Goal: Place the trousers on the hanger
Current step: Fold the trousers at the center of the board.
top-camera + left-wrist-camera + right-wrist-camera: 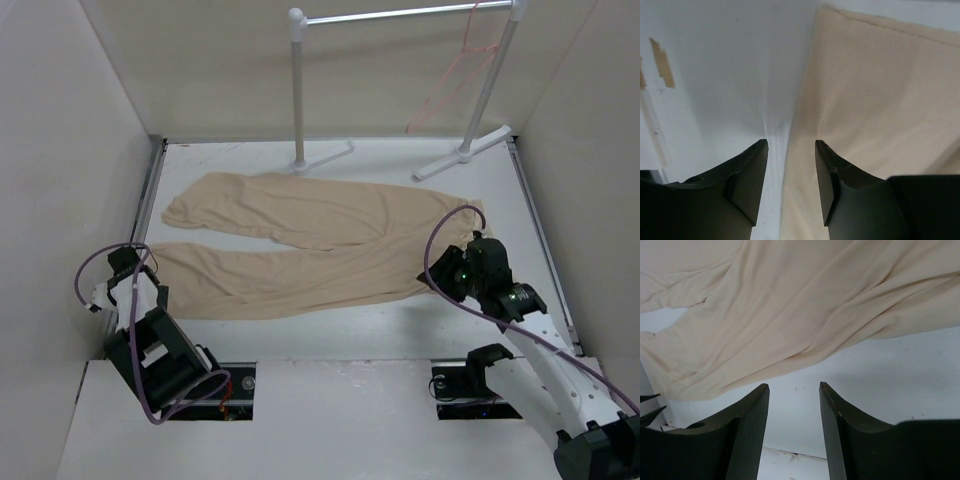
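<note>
The left arm and right arm are showing white-and-black shells, each trailing a looping purple cable. The left gripper and right gripper are showing dark, wedge-shaped fingers.

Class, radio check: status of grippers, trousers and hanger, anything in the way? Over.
Left gripper open, empty, over leg edge. Right gripper open, empty. Trousers flat on table; hanger on rack. No obstruction seen.

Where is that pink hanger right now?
In the top view the hanger hangs at the far right from the bar of the white rack, beyond the trousers spread on the table.
</note>
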Motion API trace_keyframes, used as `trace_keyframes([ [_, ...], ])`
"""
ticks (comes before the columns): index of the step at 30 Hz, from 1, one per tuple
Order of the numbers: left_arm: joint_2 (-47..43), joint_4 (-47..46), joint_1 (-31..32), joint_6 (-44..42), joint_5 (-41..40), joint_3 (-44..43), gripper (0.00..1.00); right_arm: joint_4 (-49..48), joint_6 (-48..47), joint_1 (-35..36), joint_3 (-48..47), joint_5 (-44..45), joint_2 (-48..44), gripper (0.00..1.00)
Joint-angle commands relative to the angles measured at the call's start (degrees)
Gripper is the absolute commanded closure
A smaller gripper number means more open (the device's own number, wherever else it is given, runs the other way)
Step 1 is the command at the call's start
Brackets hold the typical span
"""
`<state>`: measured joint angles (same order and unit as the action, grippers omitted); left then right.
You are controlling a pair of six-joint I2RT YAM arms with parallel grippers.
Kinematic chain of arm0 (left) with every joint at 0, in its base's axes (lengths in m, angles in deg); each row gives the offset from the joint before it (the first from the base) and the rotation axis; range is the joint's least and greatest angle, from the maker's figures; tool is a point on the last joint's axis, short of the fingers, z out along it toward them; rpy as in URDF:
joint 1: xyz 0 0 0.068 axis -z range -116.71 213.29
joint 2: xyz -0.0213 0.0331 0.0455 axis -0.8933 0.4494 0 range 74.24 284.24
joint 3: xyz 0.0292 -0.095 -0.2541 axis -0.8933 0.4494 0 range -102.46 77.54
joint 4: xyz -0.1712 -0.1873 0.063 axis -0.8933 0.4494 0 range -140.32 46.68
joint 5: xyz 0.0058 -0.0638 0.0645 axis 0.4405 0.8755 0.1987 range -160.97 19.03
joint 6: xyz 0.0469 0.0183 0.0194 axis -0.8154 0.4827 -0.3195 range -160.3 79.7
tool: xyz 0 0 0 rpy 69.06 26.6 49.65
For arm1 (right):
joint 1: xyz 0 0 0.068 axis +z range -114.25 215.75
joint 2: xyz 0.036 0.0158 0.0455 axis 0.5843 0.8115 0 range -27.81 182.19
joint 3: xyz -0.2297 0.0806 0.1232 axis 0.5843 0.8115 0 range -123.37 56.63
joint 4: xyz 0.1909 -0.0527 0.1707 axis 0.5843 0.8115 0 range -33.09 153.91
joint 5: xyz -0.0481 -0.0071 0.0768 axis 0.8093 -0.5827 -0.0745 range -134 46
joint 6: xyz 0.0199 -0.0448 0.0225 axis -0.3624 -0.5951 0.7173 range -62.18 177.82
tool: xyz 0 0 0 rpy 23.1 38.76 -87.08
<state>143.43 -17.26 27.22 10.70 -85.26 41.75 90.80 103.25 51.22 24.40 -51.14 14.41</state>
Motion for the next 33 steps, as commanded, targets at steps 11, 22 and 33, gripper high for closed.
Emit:
trace_keyframes([
  [11, 2.27, -17.76, -0.36, 10.7, -1.54, 8.72, 0.75, 2.58, 3.52, -8.37, -3.98, 1.51, -0.82, 0.42],
  [22, 1.11, -9.5, 6.4, 7.79, -4.61, 1.25, 0.99, 8.3, 5.98, -32.46, -5.3, 20.75, 6.02, 0.45],
  [33, 4.99, -6.96, 8.52, 7.8, -5.58, -5.08, 1.0, -10.13, 6.6, -34.06, -5.04, 15.68, 29.39, 0.49],
])
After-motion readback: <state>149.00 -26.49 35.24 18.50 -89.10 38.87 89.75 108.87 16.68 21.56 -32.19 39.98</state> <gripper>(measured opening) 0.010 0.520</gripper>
